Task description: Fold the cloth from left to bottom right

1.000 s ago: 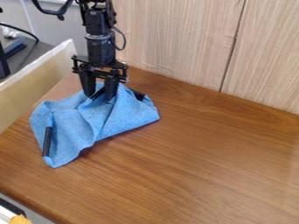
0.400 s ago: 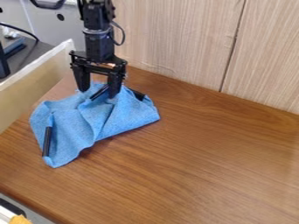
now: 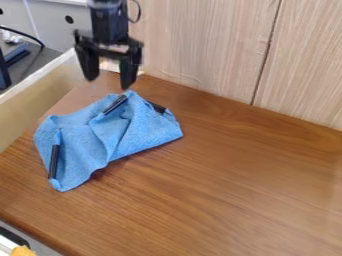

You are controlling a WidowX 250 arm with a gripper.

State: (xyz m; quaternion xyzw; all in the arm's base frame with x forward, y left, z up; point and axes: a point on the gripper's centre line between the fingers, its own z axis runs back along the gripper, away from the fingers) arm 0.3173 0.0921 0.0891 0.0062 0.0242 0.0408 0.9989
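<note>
Clearly parted, the two fingers of the black gripper point(image 3: 108, 81) are held above the upper edge of the blue cloth point(image 3: 87, 137), with nothing clamped between them. The cloth is spread in a crumpled, partly folded heap on the brown wood-grain tabletop point(image 3: 240, 175), towards the view's left and beside the pale board point(image 3: 30, 102). Its surface is crossed by black strips: one point(image 3: 115, 104) is set slantwise beneath the gripper, one point(image 3: 157, 107) is partly covered at the upper right, and one point(image 3: 54, 161) is seen upright near the lower left edge. Should another grasp be needed, several layers might be pinched at once, since the folds are bunched together, and the whole heap might be dragged instead of one flap being turned. A hold taken on a strip might be lost if its surface proves slick. If the lower left part is sought next, the board might be knocked, so close is it to that edge. The fold might also be left skewed, as the creases are uneven. No label or lettering can be read on the cloth or the gripper.
</note>
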